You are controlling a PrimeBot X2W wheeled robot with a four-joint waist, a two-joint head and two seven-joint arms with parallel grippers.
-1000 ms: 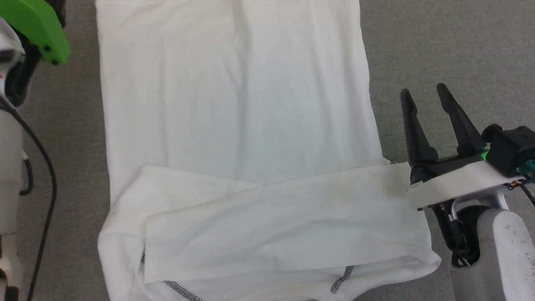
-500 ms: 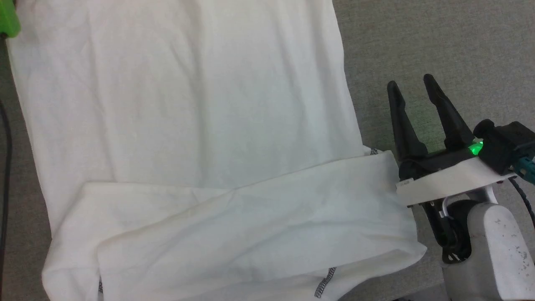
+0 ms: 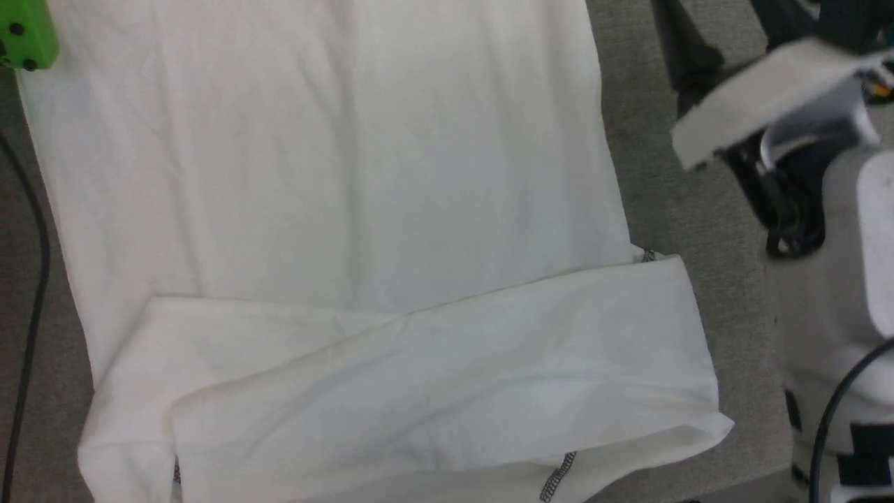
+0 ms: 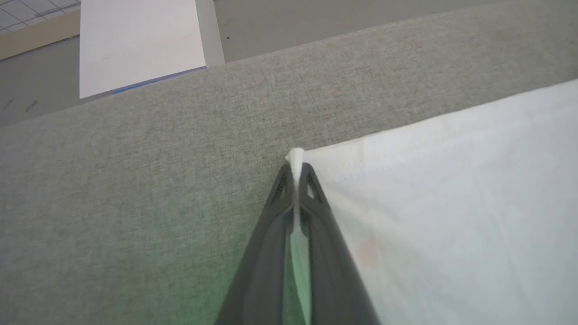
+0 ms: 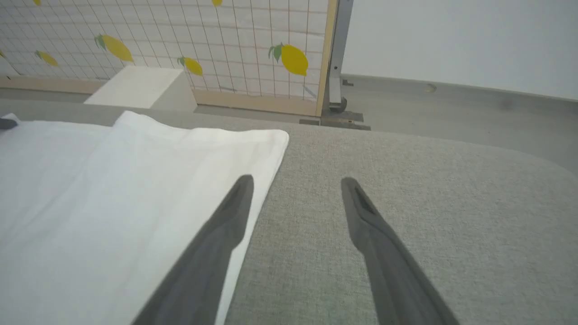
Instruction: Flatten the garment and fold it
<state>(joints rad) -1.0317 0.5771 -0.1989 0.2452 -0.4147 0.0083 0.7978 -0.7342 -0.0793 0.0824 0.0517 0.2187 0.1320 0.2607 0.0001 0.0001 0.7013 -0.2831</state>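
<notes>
garment (image 3: pixel 335 209) flat on table (image 3: pixel 670 209)

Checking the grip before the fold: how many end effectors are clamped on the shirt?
1. The left end effector pinches a corner of the shirt; the right end effector is open by its edge, holding nothing.

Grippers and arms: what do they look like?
The left gripper and right gripper each have two long, dark grey fingers tapering to narrow tips; the left's show triangular cut-outs. The right forearm is a pale shell with a flat white plate at its wrist and a black cable lower down. A green cover shows at the head view's upper left.
</notes>
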